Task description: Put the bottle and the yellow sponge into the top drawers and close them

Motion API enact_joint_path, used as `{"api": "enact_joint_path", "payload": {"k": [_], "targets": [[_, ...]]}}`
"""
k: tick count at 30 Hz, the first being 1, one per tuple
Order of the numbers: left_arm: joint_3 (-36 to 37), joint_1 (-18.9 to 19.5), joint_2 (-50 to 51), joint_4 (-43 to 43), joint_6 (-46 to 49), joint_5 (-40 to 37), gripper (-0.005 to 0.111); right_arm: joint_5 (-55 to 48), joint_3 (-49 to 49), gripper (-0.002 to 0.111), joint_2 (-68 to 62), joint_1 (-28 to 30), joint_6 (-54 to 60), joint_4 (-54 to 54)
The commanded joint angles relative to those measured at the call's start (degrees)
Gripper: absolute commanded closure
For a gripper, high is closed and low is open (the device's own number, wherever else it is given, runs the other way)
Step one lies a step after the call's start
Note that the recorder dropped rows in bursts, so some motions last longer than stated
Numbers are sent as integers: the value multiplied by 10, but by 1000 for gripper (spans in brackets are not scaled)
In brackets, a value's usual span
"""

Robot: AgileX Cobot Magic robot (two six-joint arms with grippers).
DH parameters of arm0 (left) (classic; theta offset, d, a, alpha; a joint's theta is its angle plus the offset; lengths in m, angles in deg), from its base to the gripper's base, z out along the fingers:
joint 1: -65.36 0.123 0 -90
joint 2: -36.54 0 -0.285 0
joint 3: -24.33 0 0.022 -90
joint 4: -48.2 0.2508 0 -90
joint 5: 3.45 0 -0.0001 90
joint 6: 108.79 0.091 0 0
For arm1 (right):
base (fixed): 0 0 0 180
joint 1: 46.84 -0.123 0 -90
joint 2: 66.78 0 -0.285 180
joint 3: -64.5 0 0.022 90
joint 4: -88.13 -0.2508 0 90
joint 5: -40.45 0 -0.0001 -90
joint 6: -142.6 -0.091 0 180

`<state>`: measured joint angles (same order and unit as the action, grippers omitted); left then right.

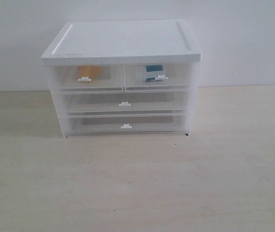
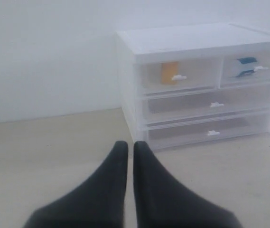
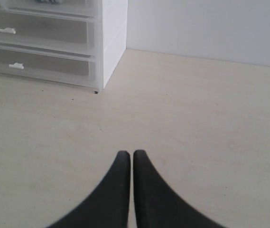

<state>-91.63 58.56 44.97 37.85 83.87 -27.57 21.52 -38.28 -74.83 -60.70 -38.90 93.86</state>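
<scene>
The white-topped clear plastic cabinet (image 1: 123, 43) stands on the pale table (image 1: 137, 183) with both half-width top drawers (image 1: 103, 83) flush with its front, so the task looks finished. The orange-yellow foam sponge (image 1: 88, 72) lies in the left drawer, the small white teal-labelled bottle (image 1: 153, 71) in the right. The black left gripper (image 2: 126, 148) and right gripper (image 3: 126, 156) hang well short of the cabinet front, jaws pressed together on nothing, each nearer its own side's drawer.

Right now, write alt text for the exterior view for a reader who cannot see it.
A white-topped cabinet of clear drawers stands on a pale table, every drawer shut. The yellow sponge shows through the left top drawer, the bottle through the right top drawer.
</scene>
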Motion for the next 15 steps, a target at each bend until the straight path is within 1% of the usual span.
{"api": "enact_joint_path", "payload": {"k": [1, 6, 9, 11, 15], "targets": [[36, 2, -6, 10, 2, 59, 103, 5, 0, 108, 3, 1, 1, 1], [69, 2, -6, 11, -1, 115, 103, 5, 0, 108, 3, 1, 1, 1], [83, 2, -6, 11, -3, 132, 103, 5, 0, 108, 3, 1, 1, 1], [91, 10, -6, 15, -4, 134, 103, 5, 0, 108, 3, 1, 1, 1], [100, 36, -6, 67, -56, 132, 103, 5, 0, 108, 3, 1, 1, 1]]}}
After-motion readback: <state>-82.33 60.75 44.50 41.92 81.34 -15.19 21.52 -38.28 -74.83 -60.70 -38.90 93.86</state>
